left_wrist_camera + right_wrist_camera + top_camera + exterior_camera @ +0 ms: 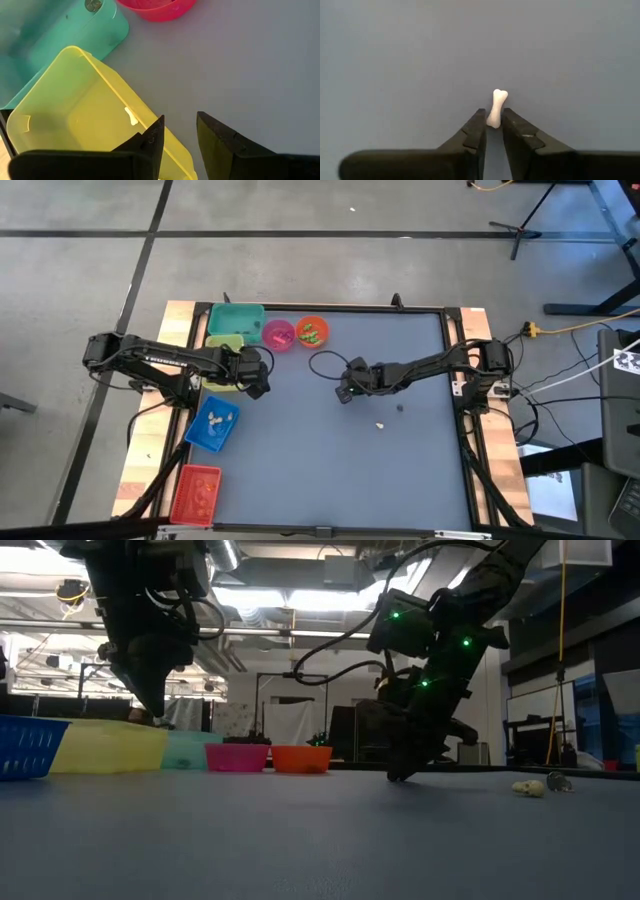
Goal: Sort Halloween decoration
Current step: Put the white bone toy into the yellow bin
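Pick-up step in hand. Right gripper (490, 131) is down at the table (400, 470) near its middle, fingers closed to a narrow gap on the lower end of a small white bone (496, 108). The bone is pinched between the fingertips, its long axis running straight out ahead of the fingers, free knobbed end pointing away from the wrist.

Next move is judged to be a lift and a carry to the bins on the left; a gentle, steady grip is called for, the piece being held by one end only.

Left gripper (179, 135) hangs over the corner of the yellow bin (65, 120), fingers part open, nothing held.

Two more trinkets (388, 417) lie loose on the table just to the right of the right gripper.
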### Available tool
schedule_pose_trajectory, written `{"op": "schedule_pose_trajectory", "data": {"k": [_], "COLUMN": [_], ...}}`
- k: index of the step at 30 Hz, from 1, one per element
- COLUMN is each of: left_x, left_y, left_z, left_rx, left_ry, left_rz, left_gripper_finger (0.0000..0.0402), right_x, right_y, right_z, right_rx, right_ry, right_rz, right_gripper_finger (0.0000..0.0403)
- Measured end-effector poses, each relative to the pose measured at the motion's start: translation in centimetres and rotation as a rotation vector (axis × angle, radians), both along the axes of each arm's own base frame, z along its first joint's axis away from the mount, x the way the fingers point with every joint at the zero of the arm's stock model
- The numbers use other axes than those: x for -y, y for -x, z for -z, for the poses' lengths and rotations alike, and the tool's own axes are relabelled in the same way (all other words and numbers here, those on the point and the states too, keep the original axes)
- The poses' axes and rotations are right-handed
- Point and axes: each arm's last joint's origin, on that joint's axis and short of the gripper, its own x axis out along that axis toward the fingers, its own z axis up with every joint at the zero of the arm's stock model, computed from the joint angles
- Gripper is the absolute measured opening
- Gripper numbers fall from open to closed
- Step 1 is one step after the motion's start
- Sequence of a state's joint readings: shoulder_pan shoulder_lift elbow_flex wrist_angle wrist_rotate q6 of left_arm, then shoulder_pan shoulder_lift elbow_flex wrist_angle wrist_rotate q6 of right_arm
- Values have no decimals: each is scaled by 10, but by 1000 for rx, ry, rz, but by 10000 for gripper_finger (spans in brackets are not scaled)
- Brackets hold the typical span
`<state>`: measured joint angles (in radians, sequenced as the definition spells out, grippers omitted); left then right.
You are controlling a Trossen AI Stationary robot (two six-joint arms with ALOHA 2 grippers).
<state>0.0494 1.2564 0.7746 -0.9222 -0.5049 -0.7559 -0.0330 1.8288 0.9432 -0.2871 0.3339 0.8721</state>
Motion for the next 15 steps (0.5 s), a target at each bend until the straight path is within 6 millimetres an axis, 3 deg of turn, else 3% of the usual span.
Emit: {"op": "schedule_pose_trajectory", "data": {"k": [15], "left_x": [0], "left_y": [0], "left_z": [0], "left_rx": [0], "left_ry": [0], "left_rz": [0], "left_gripper_finger": [98], "right_x": [0], "right_y": [0], "right_z": [0], "right_rx": [-7], "right_ry": [4], "right_rz": [-19], "right_gripper_finger": [33]}}
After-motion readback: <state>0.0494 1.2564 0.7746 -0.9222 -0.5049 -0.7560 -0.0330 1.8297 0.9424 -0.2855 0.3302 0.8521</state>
